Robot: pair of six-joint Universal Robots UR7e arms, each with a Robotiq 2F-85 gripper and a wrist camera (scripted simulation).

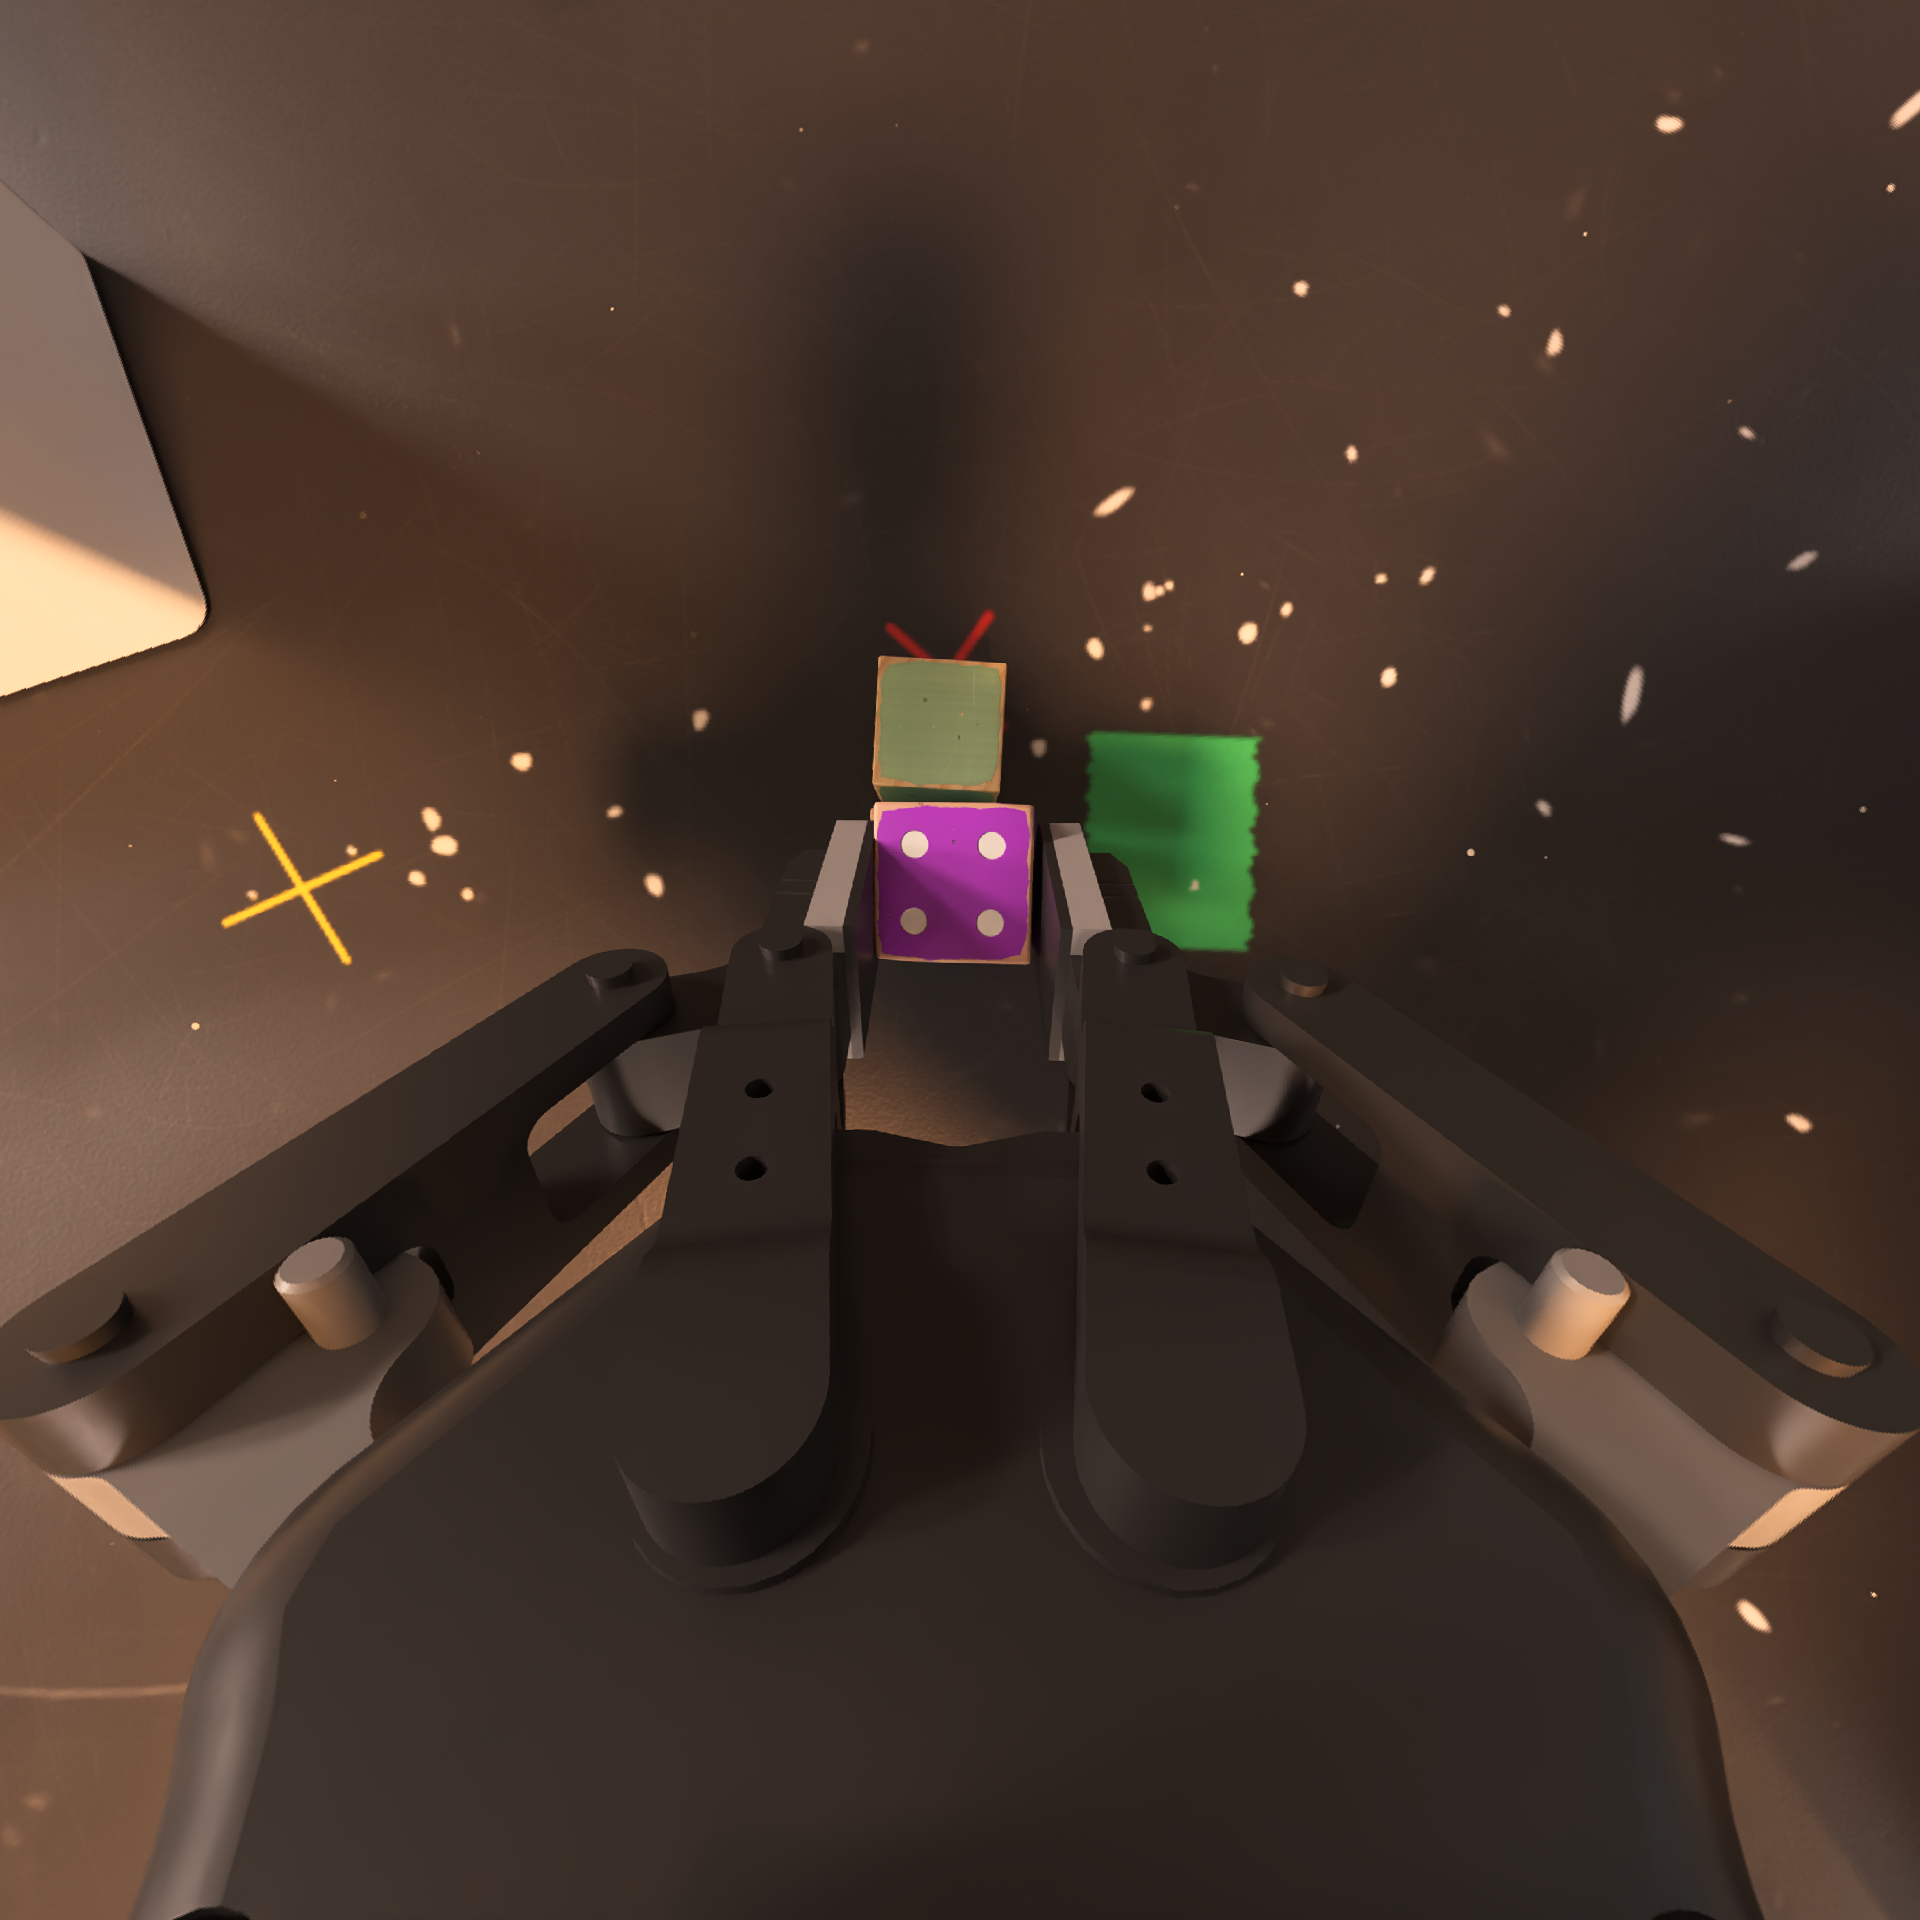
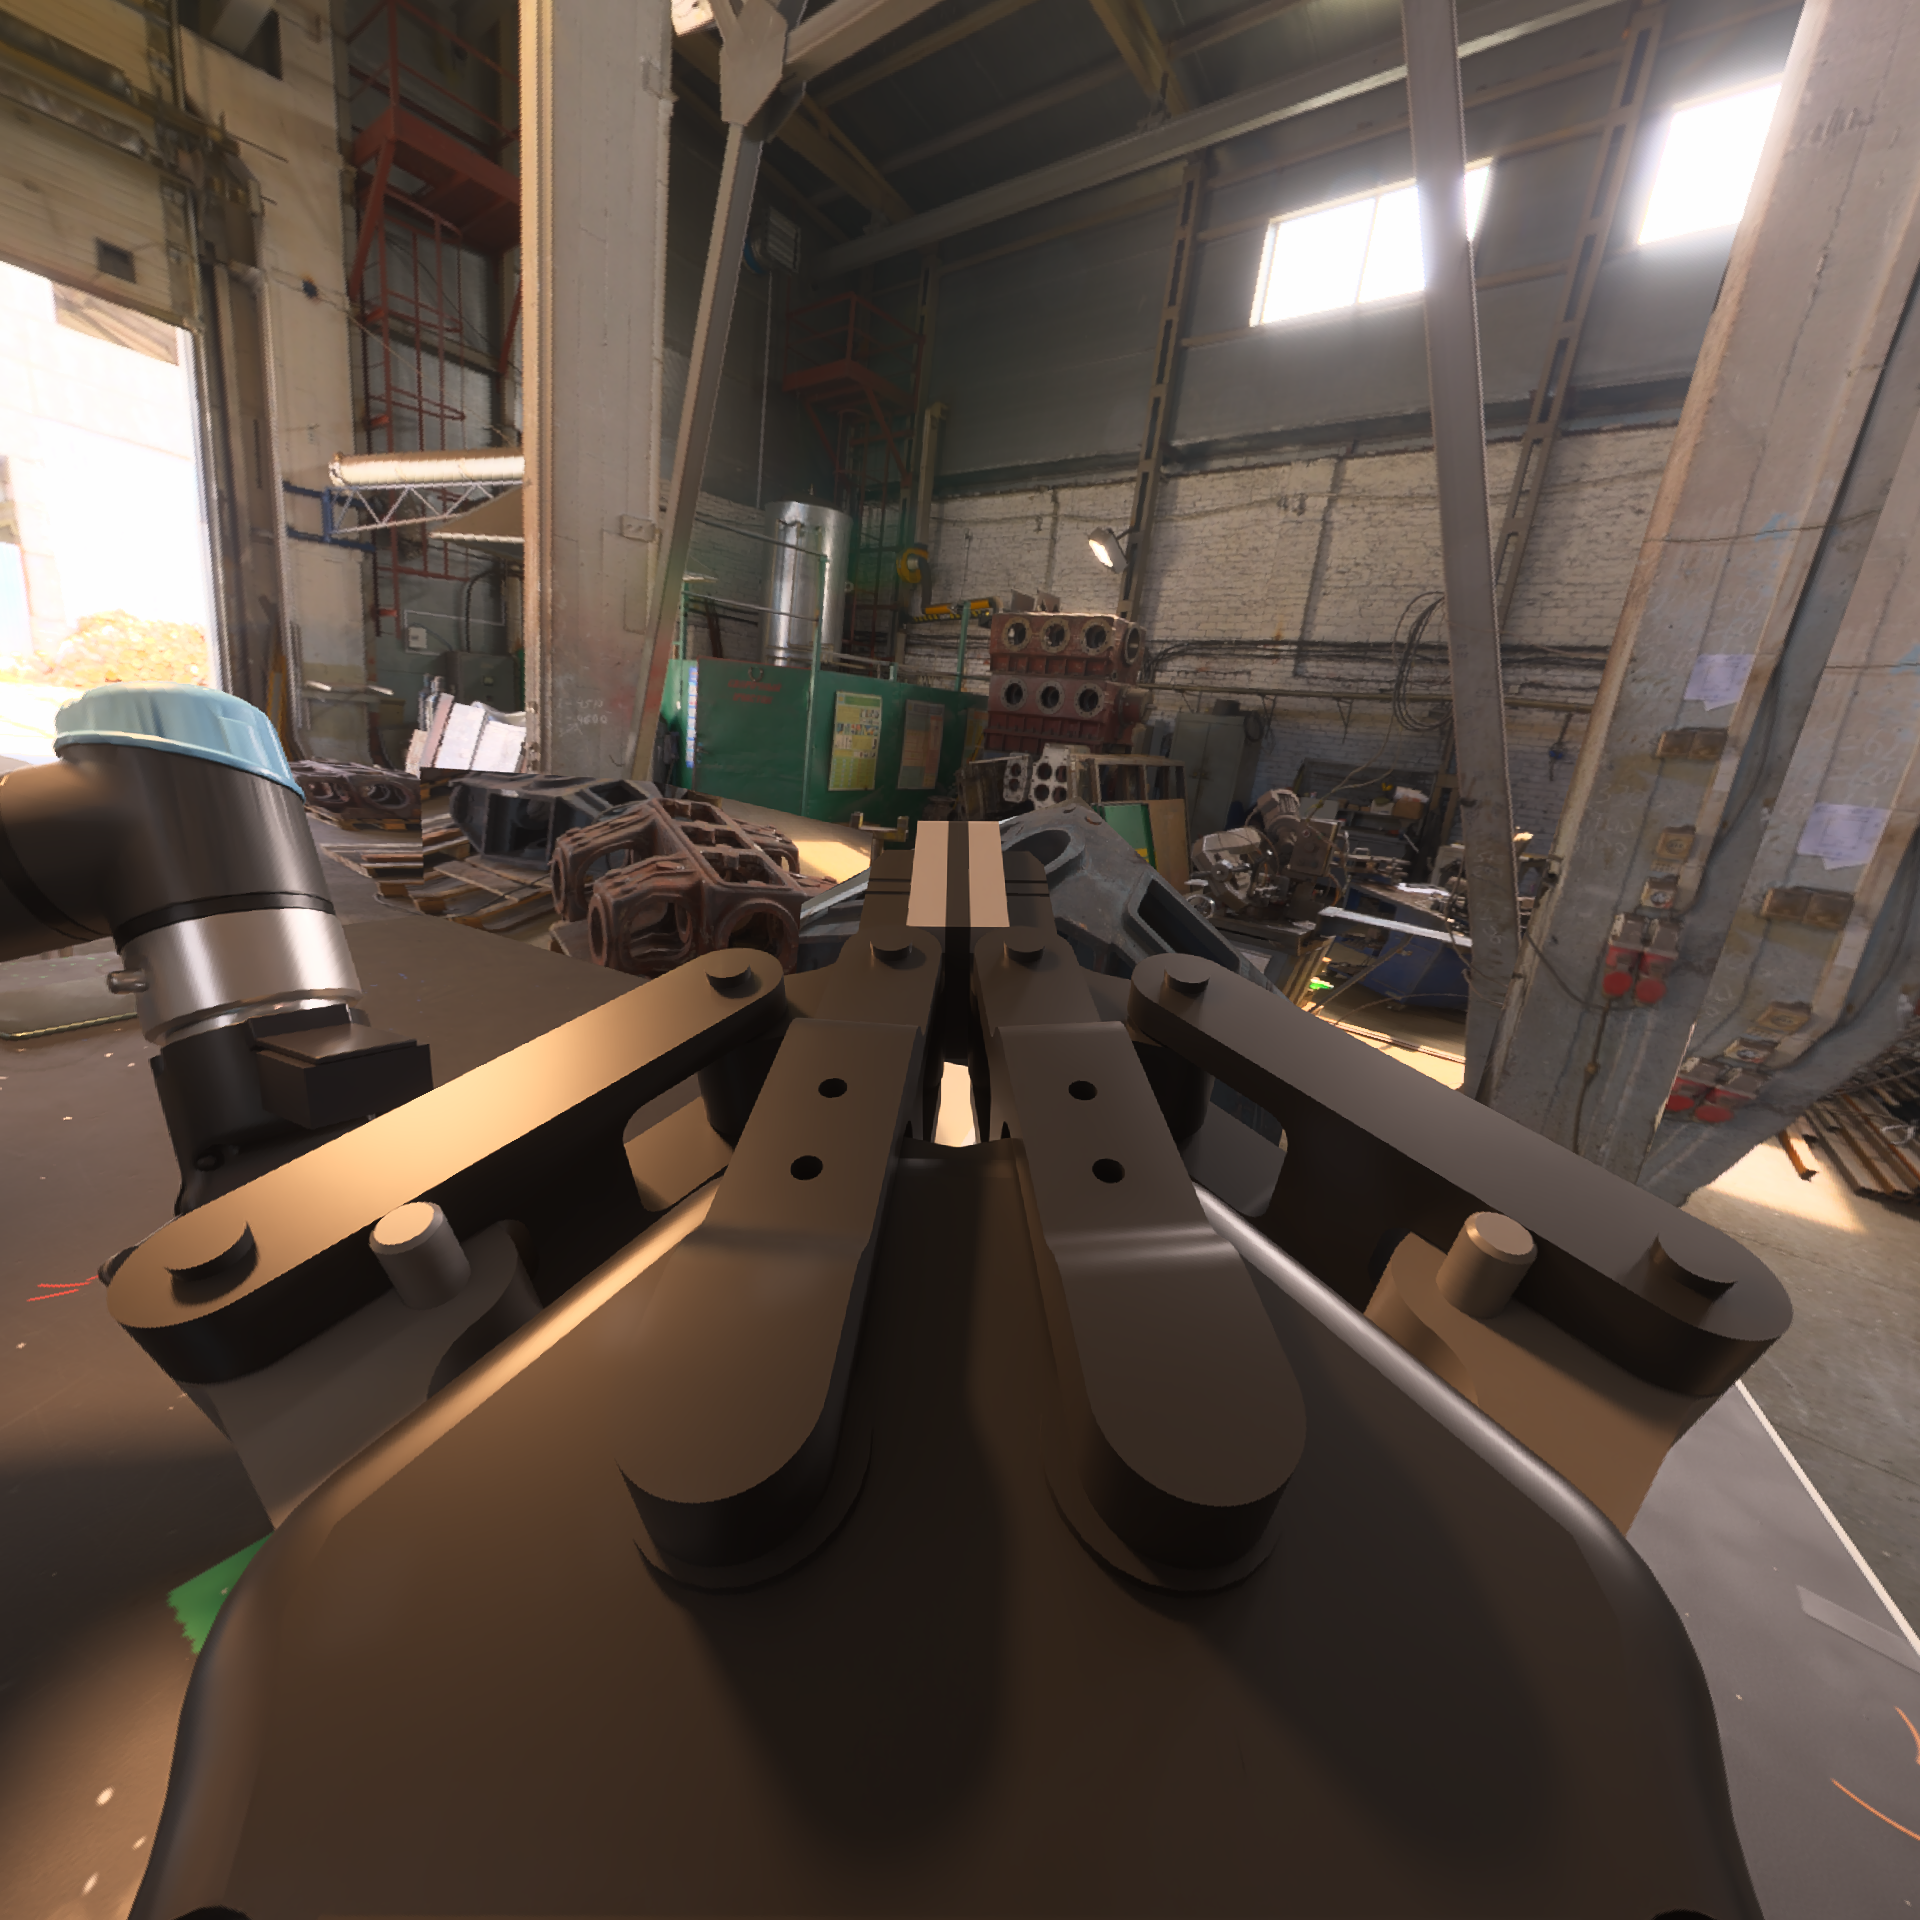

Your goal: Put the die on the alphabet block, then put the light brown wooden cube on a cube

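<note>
In the left wrist view my left gripper (image 1: 954, 883) is shut on the purple die (image 1: 953, 883), its four white dots facing the camera. Just beyond the die sits a green-faced block with tan edges (image 1: 939, 725) on the dark table, over a red cross mark (image 1: 940, 636). I cannot tell whether the die touches that block. In the right wrist view my right gripper (image 2: 958, 875) is shut and empty, raised and pointing out over the table edge toward the hall. The light brown wooden cube does not show in either view.
A green patch (image 1: 1174, 840) lies on the table right of the die, and a yellow cross mark (image 1: 301, 888) lies to the left. A pale box corner (image 1: 83, 499) stands at far left. The other arm's wrist (image 2: 197, 862) shows at left in the right wrist view.
</note>
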